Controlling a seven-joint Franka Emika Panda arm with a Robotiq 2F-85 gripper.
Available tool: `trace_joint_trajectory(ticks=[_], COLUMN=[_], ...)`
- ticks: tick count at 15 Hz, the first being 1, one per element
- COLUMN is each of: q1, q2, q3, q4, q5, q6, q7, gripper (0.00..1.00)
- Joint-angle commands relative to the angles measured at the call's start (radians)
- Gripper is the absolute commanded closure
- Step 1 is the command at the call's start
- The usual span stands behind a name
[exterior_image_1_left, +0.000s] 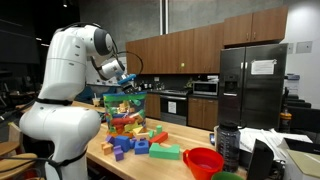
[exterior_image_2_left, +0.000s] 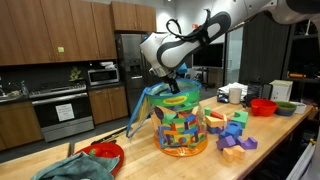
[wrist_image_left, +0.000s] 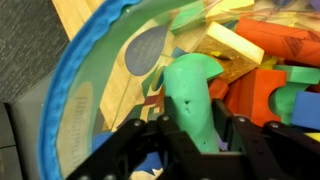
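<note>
My gripper (wrist_image_left: 198, 128) is shut on a green foam block (wrist_image_left: 193, 92), which sticks out from between the black fingers (wrist_image_left: 232, 130). It hangs just inside the open mouth of a clear tub with a blue rim (wrist_image_left: 70, 80), packed with coloured foam blocks (wrist_image_left: 270, 45). In both exterior views the gripper (exterior_image_2_left: 176, 88) (exterior_image_1_left: 128, 83) hovers at the tub's top (exterior_image_2_left: 180, 125) (exterior_image_1_left: 125, 112), the green block (exterior_image_2_left: 178, 91) pointing down into it.
Loose blue, purple and green blocks (exterior_image_1_left: 135, 145) lie on the wooden counter (exterior_image_2_left: 255, 160) beside the tub. A red bowl (exterior_image_1_left: 203, 160) and a dark bottle (exterior_image_1_left: 228, 145) stand nearby. Another red bowl (exterior_image_2_left: 105, 154) sits near a cloth (exterior_image_2_left: 70, 168). Kitchen cabinets and a fridge (exterior_image_1_left: 250, 85) stand behind.
</note>
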Motion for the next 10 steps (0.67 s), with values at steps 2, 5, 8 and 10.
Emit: trace_joint_trajectory(ticks=[2,5,8,10], q1=[-0.016,-0.035,-0.054,-0.065], q2=[0.002,0.009,0.020,0.027], q3=[-0.005,-0.006,-0.008,-0.012], q4=[0.067,0.107,0.150,0.185], q5=[-0.011,0.003,0.017,0.012], q6=[-0.066,-0.091,-0.118,-0.137], q7=[-0.092,-0.179,-0.274,-0.328], gripper=[0.84,0.84,0.84,0.84])
